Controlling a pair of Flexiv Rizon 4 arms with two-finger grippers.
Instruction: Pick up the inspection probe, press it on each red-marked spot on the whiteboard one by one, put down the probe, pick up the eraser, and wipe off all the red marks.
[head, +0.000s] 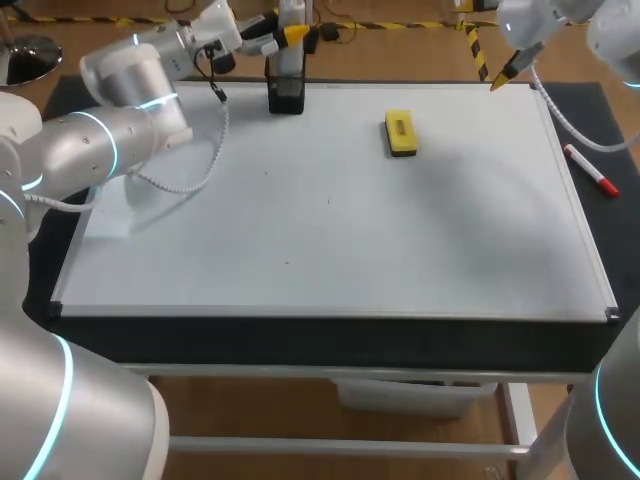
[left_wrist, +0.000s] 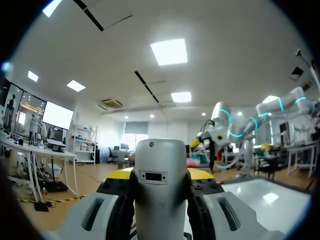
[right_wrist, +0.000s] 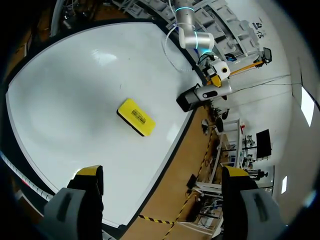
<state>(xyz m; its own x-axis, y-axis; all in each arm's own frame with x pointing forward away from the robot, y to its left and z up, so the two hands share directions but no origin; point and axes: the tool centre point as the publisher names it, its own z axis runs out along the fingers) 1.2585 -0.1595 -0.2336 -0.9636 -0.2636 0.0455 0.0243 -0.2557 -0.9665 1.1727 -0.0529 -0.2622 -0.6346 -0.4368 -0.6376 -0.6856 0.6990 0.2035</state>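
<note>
The white cylindrical probe (head: 291, 22) stands upright with its lower end in a black holder (head: 286, 90) at the whiteboard's far edge. My left gripper (head: 290, 36) is shut on it. In the left wrist view the probe (left_wrist: 161, 180) fills the gap between the left gripper (left_wrist: 161, 175) fingers. The yellow eraser (head: 401, 133) lies flat on the board, right of the holder. My right gripper (head: 505, 72) hangs open above the board's far right corner. In the right wrist view the right gripper (right_wrist: 160, 175) stands wide open, with the eraser (right_wrist: 136, 117) and probe (right_wrist: 214, 91) ahead of it. I see only faint specks on the board.
The whiteboard (head: 330, 250) covers most of the table. A red marker (head: 592, 170) lies on the dark mat just off the board's right edge. My left arm's cable (head: 195, 180) hangs over the board's far left part.
</note>
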